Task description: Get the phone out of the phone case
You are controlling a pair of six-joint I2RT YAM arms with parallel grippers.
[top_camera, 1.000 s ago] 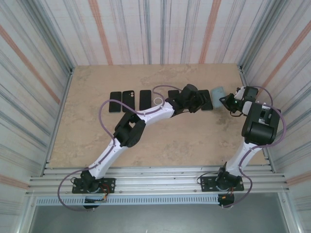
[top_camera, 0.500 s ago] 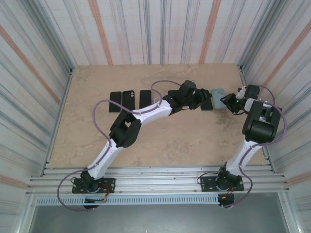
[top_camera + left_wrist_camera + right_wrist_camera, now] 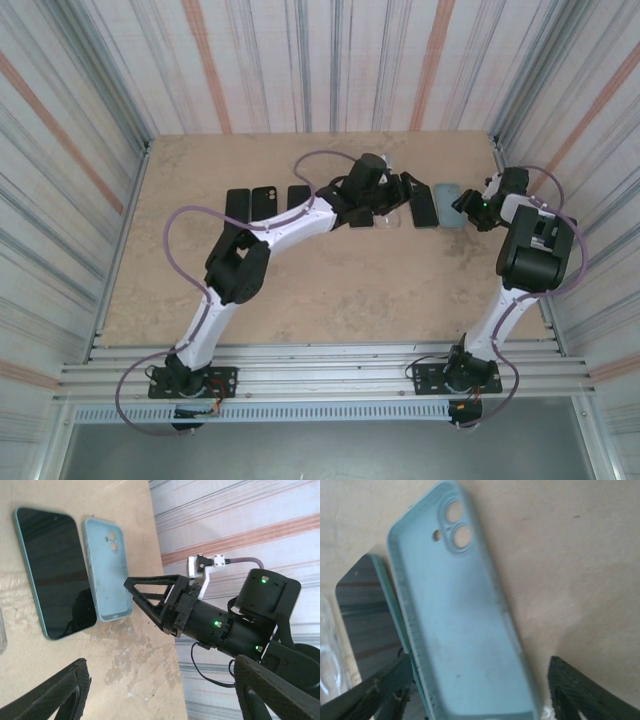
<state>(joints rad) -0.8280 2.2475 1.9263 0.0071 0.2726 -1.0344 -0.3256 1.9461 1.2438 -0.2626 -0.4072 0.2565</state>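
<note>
The phone, dark-screened with a teal rim, lies face up on the table, bare of its case. Right beside it lies the light blue phone case, empty, hollow side up, camera holes at its far end. In the left wrist view the phone and phone case sit side by side. My left gripper stands open just left of the phone, nothing between its fingers. My right gripper is open, its fingers astride the near end of the phone case and apart from it.
Two dark phones and, between them, a black phone case lie in a row at the back left. A clear case rests under the left arm. The table's right edge and the striped wall stand close behind the right gripper.
The right gripper has opened and let go of the phone case, which now lies flat beside the phone. The left arm has drawn back leftward off the phone and opened wider.
</note>
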